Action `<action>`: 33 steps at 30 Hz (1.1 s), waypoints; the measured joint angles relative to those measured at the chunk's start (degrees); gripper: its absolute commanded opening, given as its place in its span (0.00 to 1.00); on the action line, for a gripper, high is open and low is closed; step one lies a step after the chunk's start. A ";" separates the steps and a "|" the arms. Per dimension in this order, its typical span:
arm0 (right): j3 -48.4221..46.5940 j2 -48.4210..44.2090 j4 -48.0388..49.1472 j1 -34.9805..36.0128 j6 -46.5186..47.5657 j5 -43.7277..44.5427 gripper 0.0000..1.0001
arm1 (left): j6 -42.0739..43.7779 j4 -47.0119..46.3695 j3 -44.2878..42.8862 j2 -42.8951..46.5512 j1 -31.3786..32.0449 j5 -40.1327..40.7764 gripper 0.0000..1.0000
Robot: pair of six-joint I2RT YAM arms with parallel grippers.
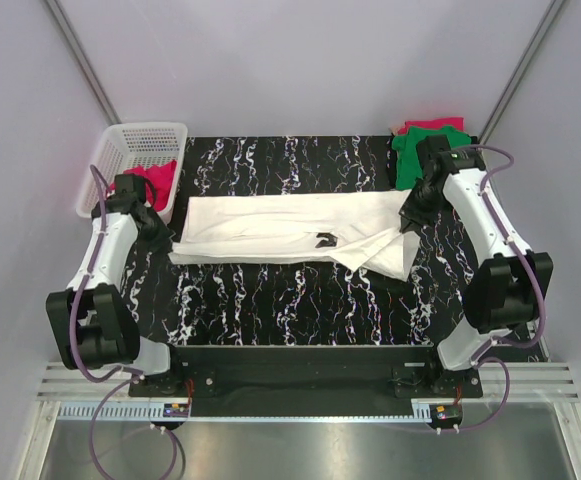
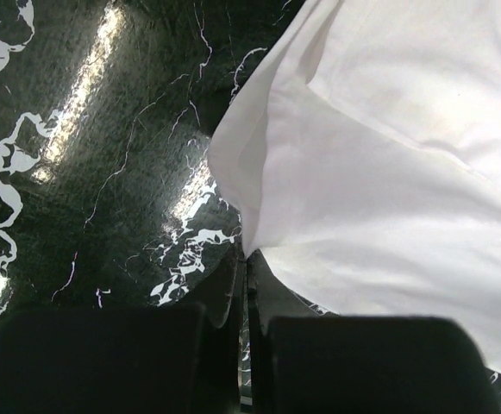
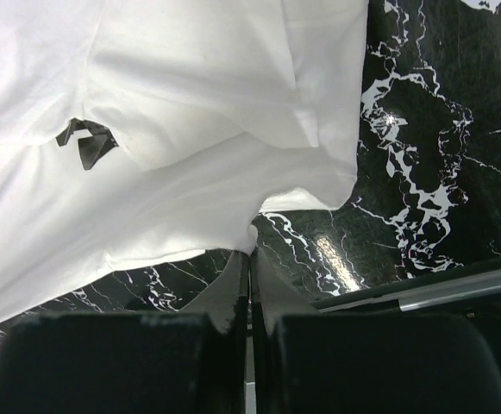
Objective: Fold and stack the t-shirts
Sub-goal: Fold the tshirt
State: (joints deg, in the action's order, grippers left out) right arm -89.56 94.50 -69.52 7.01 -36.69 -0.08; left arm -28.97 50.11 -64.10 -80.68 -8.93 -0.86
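- The basket (image 1: 120, 150) sits at the table's (image 1: 270, 300) 10 o'clock corner, with a red shirt (image 1: 157, 180) lying inside it.
- My left gripper (image 2: 246, 267) is raised above the table at 9 o'clock. Its jaws are pressed together on the left edge of the white shirt (image 2: 388, 172).
- The white shirt (image 1: 280, 228) lies mid-table, a long band from 9 to 3 o'clock. It has a small dark mark (image 1: 325, 240) right of centre and a loose flap trailing toward 4 o'clock.
- My right gripper (image 3: 250, 263) is at 3 o'clock. Its jaws are closed tight, pinching the shirt's right edge where the cloth dips between the fingers.
- The green shirt (image 1: 408, 160) lies at the 1 o'clock corner, with red cloth (image 1: 432, 124) showing just behind it.
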 measured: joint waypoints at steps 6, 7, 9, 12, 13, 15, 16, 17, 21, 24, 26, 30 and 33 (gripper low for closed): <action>-3.63 2.84 -0.20 -0.35 1.29 -0.04 0.00 | 0.00 -0.22 -3.10 -2.93 -0.02 -0.50 0.00; -3.91 2.97 -0.17 -0.39 1.38 -0.07 0.00 | 0.00 -0.26 -3.52 -3.13 -0.02 -0.76 0.00; -4.48 3.08 -0.24 -0.44 1.77 -0.07 0.00 | 0.00 -0.44 -3.89 -3.23 -0.02 -1.25 0.00; -5.29 3.21 -0.24 -0.61 2.21 -0.11 0.00 | 0.02 -0.42 -4.72 -3.82 -0.02 -2.14 0.00; -5.49 3.30 -0.22 -0.70 2.32 -0.11 0.00 | 0.02 -0.46 -5.01 -4.13 -0.04 -2.64 0.00; -5.75 3.41 -0.20 -0.83 2.40 -0.52 0.00 | 0.07 -0.46 -5.55 -4.72 -0.04 -3.76 0.00; -5.77 3.50 -0.22 -0.90 2.40 -0.70 0.00 | 0.20 -0.52 -5.68 -4.96 -0.07 -4.52 0.00; -5.77 3.52 -0.24 -0.92 2.40 -1.03 0.00 | 0.35 -0.57 -5.68 -5.01 -0.09 -5.40 0.00; -5.66 3.37 -0.24 -0.96 2.40 -1.11 0.00 | 1.20 -1.05 -4.61 -3.93 -0.07 -6.73 0.00; -4.90 2.36 -0.37 -0.96 2.38 -1.27 0.00 | 2.14 -0.24 -2.36 -1.44 -0.07 -6.95 0.00; -4.63 1.60 -0.76 -0.98 2.36 -1.57 0.00 | 2.64 0.63 -1.51 0.02 -0.09 -7.15 0.00; -4.48 -0.33 -1.51 -1.01 2.34 -2.54 0.00 | 3.41 1.44 -1.31 2.75 -0.07 -7.82 0.00; -4.48 -2.16 -2.45 -1.01 2.32 -2.60 0.00 | 3.78 2.10 -1.33 5.03 -0.09 -8.28 0.00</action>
State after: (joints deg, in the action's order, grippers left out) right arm -94.04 92.33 -71.96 6.00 -34.37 -2.68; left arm -25.19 52.21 -65.43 -75.66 -9.02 -9.15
